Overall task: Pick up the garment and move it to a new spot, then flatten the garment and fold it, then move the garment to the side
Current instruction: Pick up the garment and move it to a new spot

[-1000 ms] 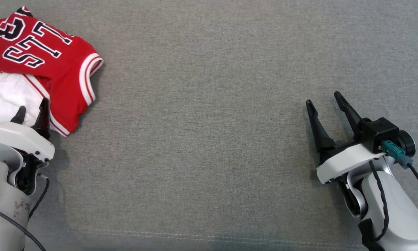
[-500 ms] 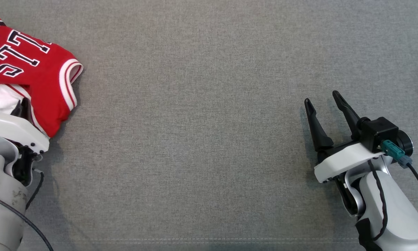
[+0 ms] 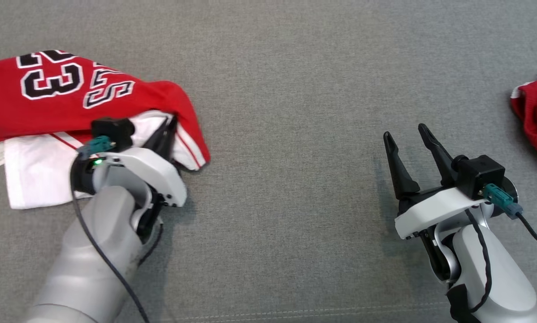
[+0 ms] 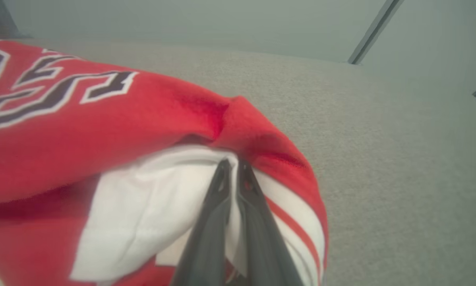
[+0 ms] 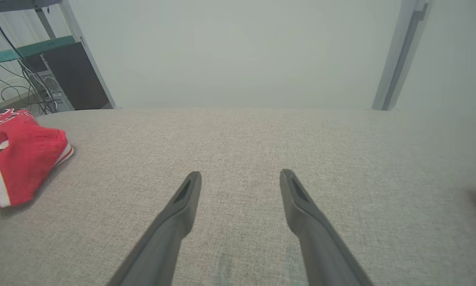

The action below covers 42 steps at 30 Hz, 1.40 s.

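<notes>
- Jersey [image 3: 40, 114] lies leftward, long axis side to side; left gripper [image 3: 166, 130] pinches its right edge, fingers narrowed on cloth;
- right gripper [image 3: 405, 131] gapes empty, well apart.

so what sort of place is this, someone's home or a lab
Most likely a lab or test room, not a home: a grey cloth-covered worktable, a rack with loose cables behind it, and a bare metal post against a plain wall.
</notes>
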Tool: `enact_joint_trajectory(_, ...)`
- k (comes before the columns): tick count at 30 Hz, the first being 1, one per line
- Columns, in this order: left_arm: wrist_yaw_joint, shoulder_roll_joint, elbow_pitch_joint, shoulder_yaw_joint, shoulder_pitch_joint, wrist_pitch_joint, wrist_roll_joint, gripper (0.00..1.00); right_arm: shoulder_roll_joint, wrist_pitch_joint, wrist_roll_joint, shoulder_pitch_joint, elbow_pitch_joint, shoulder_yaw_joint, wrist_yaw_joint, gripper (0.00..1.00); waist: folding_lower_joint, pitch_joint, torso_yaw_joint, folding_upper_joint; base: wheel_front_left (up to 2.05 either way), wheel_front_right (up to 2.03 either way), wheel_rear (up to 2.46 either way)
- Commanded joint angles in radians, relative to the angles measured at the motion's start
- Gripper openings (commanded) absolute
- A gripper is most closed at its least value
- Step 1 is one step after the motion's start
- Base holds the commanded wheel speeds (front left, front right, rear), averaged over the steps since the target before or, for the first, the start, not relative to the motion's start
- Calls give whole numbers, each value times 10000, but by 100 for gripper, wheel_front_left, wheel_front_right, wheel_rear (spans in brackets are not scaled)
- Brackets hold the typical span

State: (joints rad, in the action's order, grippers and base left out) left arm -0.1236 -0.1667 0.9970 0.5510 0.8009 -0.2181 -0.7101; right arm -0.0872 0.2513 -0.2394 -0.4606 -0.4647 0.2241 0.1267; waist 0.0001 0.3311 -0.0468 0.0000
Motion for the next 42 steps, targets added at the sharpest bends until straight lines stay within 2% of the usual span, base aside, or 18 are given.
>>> enact_joint_trajectory(1, -69, -102, -378, 52, 36, -165, 169, 0, 125, 105, -62, 156, 220, 95, 40, 100, -1, -109, -167, 0, 0, 0, 0)
enact_joint_trajectory(6, -69, 673, -874, 845, 174, -259, 98, 0, 220, 105, -112, 241, 236, 49, 40, 100, -1, -278, -695, 0, 0, 0, 0)
enact_joint_trajectory(10, -70, 1054, -1260, 1736, 416, -284, 102, 0, 284, 105, -200, 284, 236, 113, 40, 100, -1, -366, -1257, 0, 0, 0, 0)
enact_joint_trajectory(17, -69, 1159, -1932, 2588, 1123, -389, -112, 0, 357, 105, -418, 347, 241, 337, 40, 100, -1, -395, -2253, 0, 0, 0, 0)
enact_joint_trajectory(21, 70, 1161, -2304, 2783, 1458, -421, -199, 0, 364, 105, -656, 362, 256, 527, 40, 100, -1, -392, -2577, 0, 0, 0, 0)
enact_joint_trajectory(24, 478, 1163, -2577, 2635, 1570, -432, 48, 0, 366, 105, -919, 340, 268, 721, 40, 100, -1, -358, -2855, 0, 0, 0, 0)
enact_joint_trajectory(25, 526, 1163, -2486, 2616, 1486, -432, 143, 12, 367, 105, -953, 334, 262, 714, 40, 100, -1, -355, -2872, 0, 0, 0, 0)
enact_joint_trajectory(26, 570, 1163, -2390, 2557, 1388, -433, 250, 47, 367, 105, -971, 331, 254, 697, 40, 100, -1, -355, -2870, 0, 0, 0, 0)
enact_joint_trajectory(27, 602, 1163, -2216, 2532, 1277, -433, 375, 100, 367, 105, -968, 328, 242, 667, 40, 100, -1, -360, -2849, 0, 0, 0, 0)
enact_joint_trajectory(35, 646, 866, -1337, 1856, 252, -435, 845, 100, 368, 105, -731, 395, 138, 400, 40, 100, -1, -595, -2031, 0, 0, 0, 0)
enact_joint_trajectory(42, 995, 495, -2233, 597, -958, -436, 1554, 100, 368, 105, -529, 414, 34, 623, 40, 100, -1, -945, -1096, 0, 0, 0, 0)
